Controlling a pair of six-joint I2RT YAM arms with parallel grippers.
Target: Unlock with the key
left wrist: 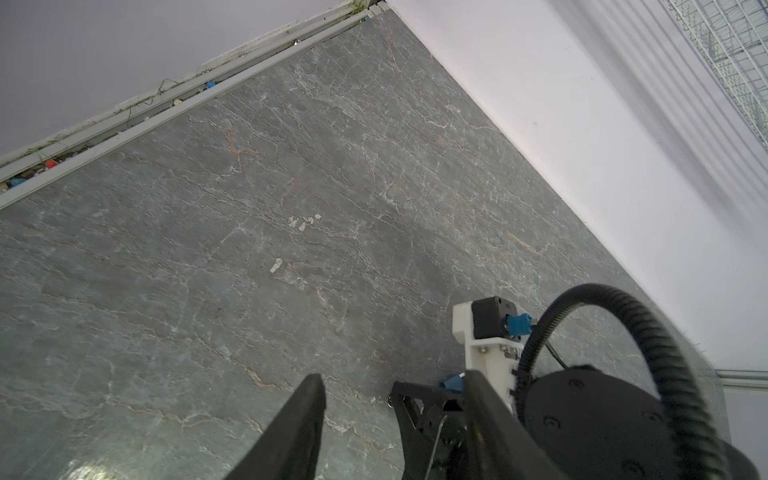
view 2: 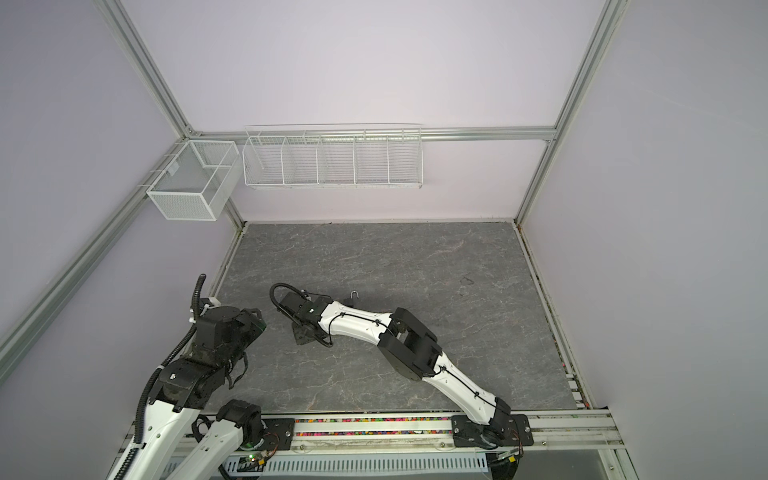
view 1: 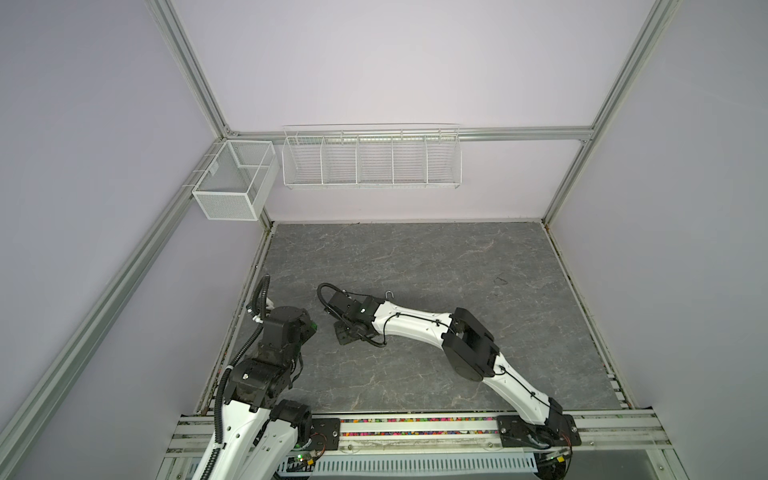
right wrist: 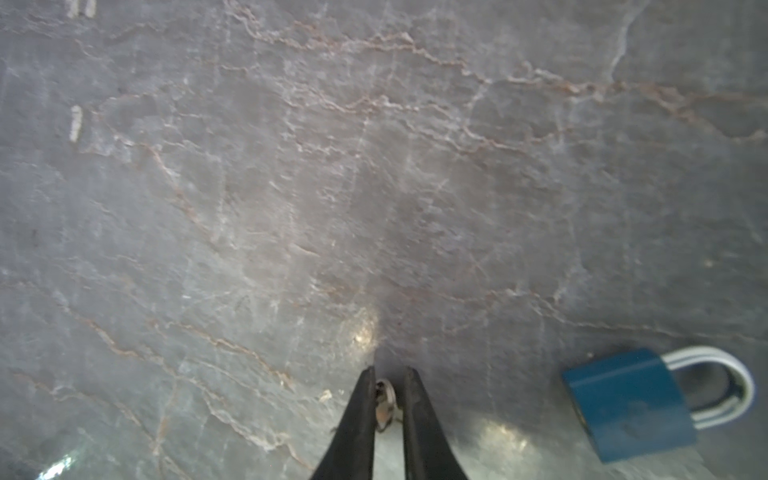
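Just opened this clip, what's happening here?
The right hand is down at the grey table, its fingers set narrowly on either side of a small key lying there; a firm grip isn't clear yet. The blue padlock lies on the table close by, untouched. The left hand hangs open and empty off to the side.
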